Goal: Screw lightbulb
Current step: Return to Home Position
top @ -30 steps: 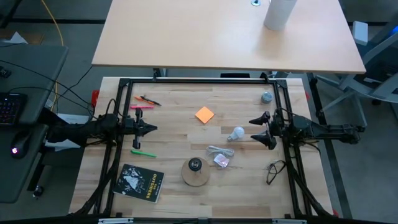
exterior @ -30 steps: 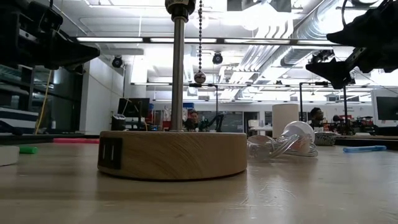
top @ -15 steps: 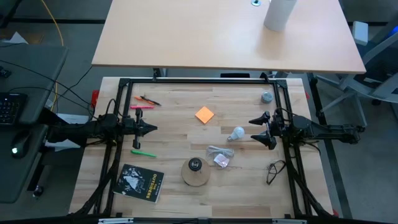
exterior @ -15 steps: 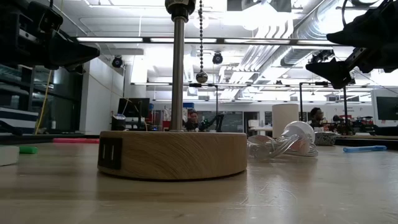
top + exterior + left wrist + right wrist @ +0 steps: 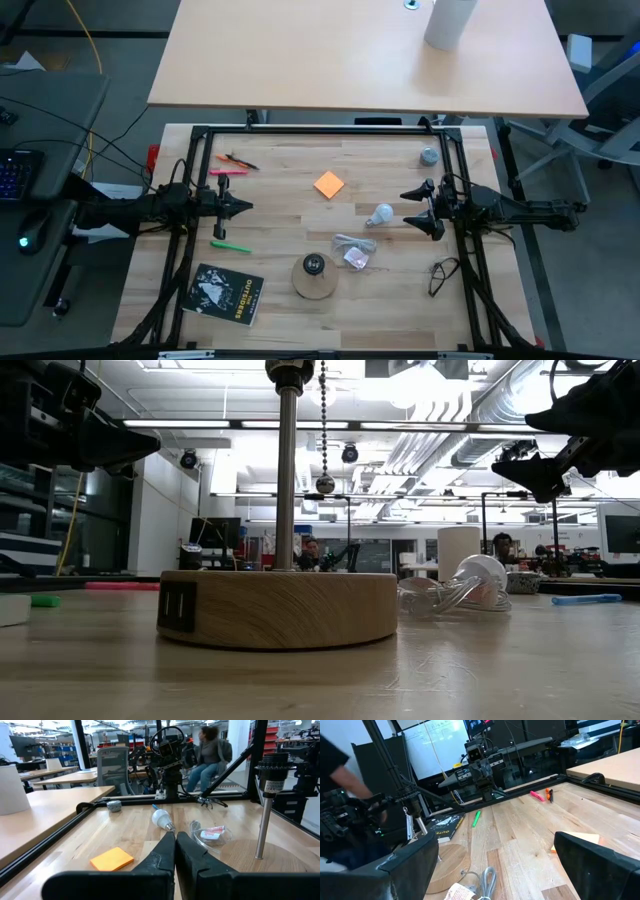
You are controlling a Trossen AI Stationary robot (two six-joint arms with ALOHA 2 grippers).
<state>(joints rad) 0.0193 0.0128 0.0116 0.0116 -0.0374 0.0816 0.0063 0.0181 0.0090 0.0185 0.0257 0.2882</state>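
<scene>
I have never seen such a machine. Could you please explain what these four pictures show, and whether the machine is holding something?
It is a robot with two dark arms at a wooden table. One picture looks down from above, one looks level across the table top, and two come from cameras on the arms' wrists. The left gripper is shut and empty. The right gripper is open and empty. Both hover near the table's sides. Between them lie a white lightbulb, an orange note, a plastic packet and a round wooden lamp base. A booklet, a green marker and glasses also lie there. Nothing is held.
</scene>
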